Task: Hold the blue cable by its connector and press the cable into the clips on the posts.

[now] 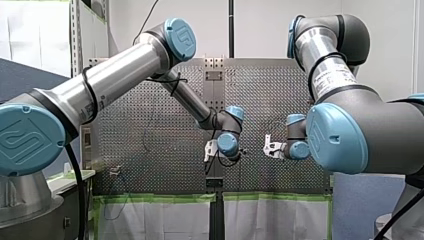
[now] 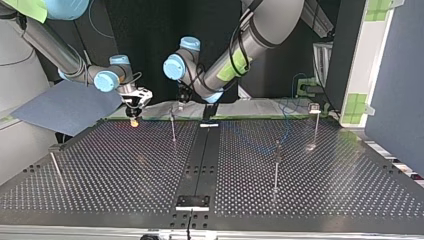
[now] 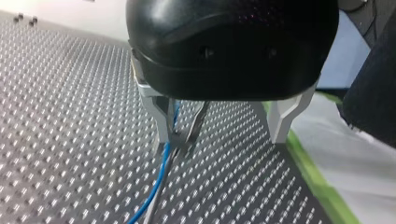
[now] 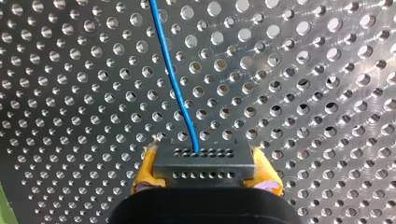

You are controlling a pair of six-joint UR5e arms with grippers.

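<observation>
- Your right pincer: yellow pads clamped on the dark connector. The blue cable runs ahead over the surface, its far end cut off.
- Your left pincer: metal fingers spread wide, holding nothing. The cable passes beside one finger.

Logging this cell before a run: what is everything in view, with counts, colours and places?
table: one, perforated metal, under everything
connector: one, black, in my right gripper
cable: one, blue, running from the connector over the table
posts: four that I can make out, thin metal, standing apart on the table
tape: green strips, along the table's edge
sheet: one, blue, beyond the table at the top view's left
right gripper: one, yellow pads, shut on the connector
left gripper: one, black, metal fingers, open, cable beside one finger
</observation>
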